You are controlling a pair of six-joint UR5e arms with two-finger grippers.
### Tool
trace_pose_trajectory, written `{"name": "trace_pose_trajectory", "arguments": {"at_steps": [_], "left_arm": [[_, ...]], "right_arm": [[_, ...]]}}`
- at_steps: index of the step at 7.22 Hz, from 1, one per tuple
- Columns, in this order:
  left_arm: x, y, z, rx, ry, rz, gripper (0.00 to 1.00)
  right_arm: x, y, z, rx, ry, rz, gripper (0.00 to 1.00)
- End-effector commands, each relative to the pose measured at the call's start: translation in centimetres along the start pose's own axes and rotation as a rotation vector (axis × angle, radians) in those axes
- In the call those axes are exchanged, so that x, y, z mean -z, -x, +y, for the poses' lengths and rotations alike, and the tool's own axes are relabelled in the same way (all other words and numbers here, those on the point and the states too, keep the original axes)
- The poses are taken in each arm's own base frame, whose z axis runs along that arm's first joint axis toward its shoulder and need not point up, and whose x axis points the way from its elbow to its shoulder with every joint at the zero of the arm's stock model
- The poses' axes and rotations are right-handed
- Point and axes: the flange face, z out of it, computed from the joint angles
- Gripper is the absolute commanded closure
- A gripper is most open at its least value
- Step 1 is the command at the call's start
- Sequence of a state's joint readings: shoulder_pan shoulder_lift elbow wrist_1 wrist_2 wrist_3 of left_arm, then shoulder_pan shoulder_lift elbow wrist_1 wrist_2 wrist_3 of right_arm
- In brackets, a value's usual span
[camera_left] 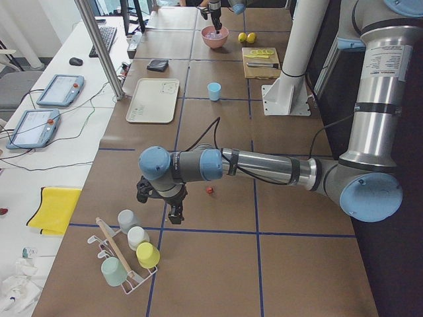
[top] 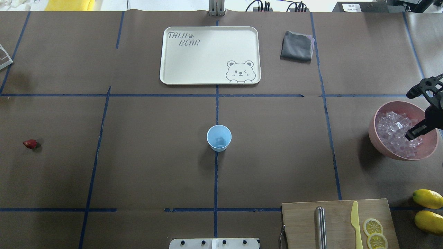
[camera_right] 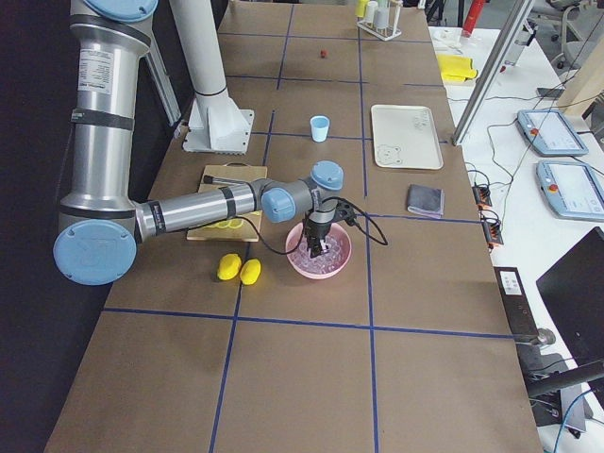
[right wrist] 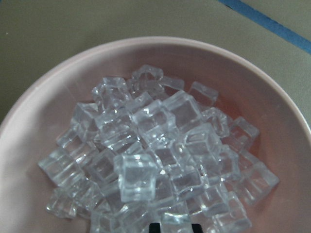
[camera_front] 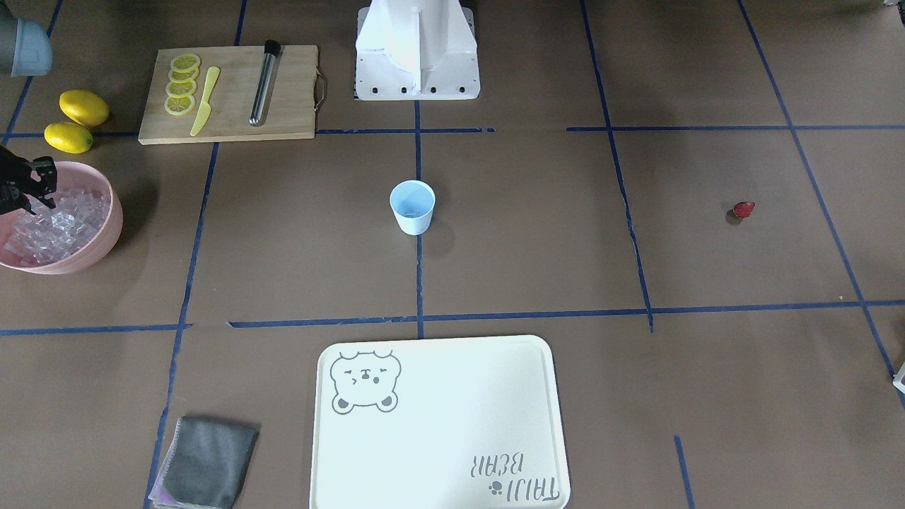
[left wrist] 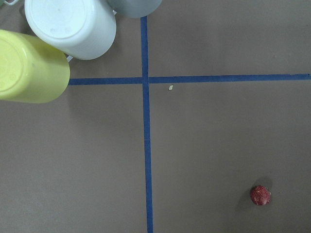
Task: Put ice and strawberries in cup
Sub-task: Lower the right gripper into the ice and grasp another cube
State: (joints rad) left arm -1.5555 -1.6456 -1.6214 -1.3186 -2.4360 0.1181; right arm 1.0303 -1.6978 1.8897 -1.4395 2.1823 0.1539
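Observation:
The pale blue cup (top: 219,137) stands upright at the table's centre, with what looks like one clear cube inside. The pink bowl (top: 379,140) holds several ice cubes (top: 392,128). My right gripper (top: 413,134) reaches down into the bowl. In the right wrist view its tips (right wrist: 173,227) stand close together among the ice (right wrist: 155,145), with a cube between them. The red strawberry (top: 30,144) lies alone on the far left, also in the left wrist view (left wrist: 260,195). My left gripper (camera_left: 175,211) hovers near it; it is open.
A cutting board (top: 337,221) with lemon slices, a yellow knife and a metal rod sits near the bowl, beside two lemons (top: 427,198). A white tray (top: 210,55) and a grey cloth (top: 297,46) lie on the far side. Upturned cups (left wrist: 29,65) on a rack stand by my left gripper.

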Motion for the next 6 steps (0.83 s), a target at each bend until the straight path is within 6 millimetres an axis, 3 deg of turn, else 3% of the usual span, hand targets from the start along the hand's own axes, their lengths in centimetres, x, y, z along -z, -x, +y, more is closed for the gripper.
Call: {"name": "trace_pose_trajectory", "arguments": {"at_steps": [1, 3, 4, 6], "left_arm": [[0.0, 0.0, 0.0, 0.0, 0.0, 0.0, 0.0], [-0.3, 0.3, 0.6, 0.005, 0.005, 0.002, 0.0], [-0.2, 0.2, 0.6, 0.004, 0.003, 0.002, 0.0], [-0.1, 0.0, 0.6, -0.001, -0.001, 0.0, 0.0]], "right_arm": [[4.8, 1.5, 1.4, -0.022, -0.024, -0.003, 1.0], [9.9, 3.4, 1.6, -0.045, -0.05, 0.002, 1.0], [11.5, 4.5, 0.6, -0.041, -0.069, -0.001, 1.0], [15.1, 8.3, -4.9, -0.056, -0.099, -0.081, 1.0]]}}
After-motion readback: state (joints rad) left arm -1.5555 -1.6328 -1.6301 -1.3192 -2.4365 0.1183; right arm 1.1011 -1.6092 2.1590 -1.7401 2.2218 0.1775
